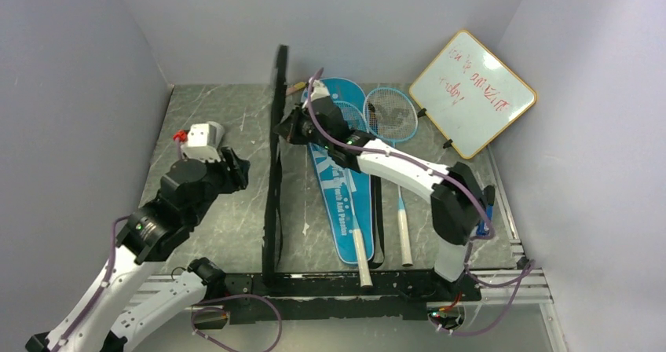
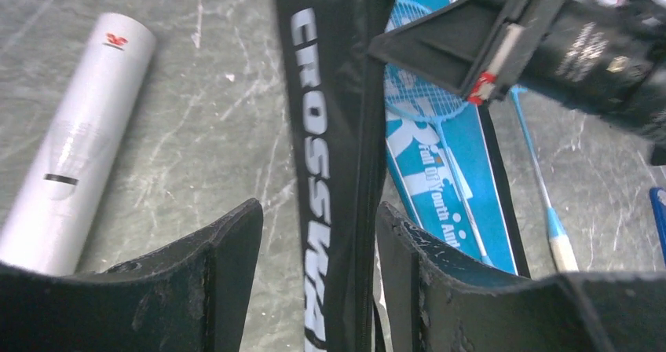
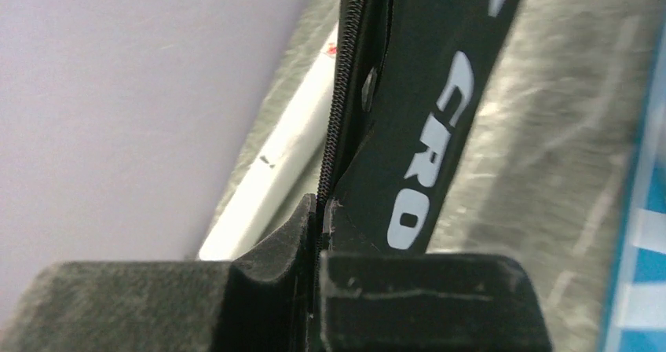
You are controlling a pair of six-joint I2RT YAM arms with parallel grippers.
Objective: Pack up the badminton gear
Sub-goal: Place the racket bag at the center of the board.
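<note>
The black "CROSSWAY" racket cover (image 1: 275, 187) stands on edge, running from the front rail to the back wall. My right gripper (image 3: 320, 210) is shut on its zip edge near the far end (image 1: 289, 128). In the left wrist view the cover (image 2: 330, 132) is beyond the fingers of my left gripper (image 2: 318, 242), which is open with a gap on the left side. The white cardboard tube (image 2: 75, 140) lies on the table left of the cover. The blue "SPORT" cover (image 1: 342, 199) lies flat on the right with a white-handled racket (image 1: 361, 254) on it. A light-blue racket (image 1: 391, 115) lies beside it.
A wood-framed whiteboard (image 1: 473, 93) with red writing leans in the back right corner. A small pink-yellow marker (image 1: 297, 87) lies at the back by the cover. Grey walls close in the left, back and right sides. The black rail (image 1: 353, 285) runs along the front.
</note>
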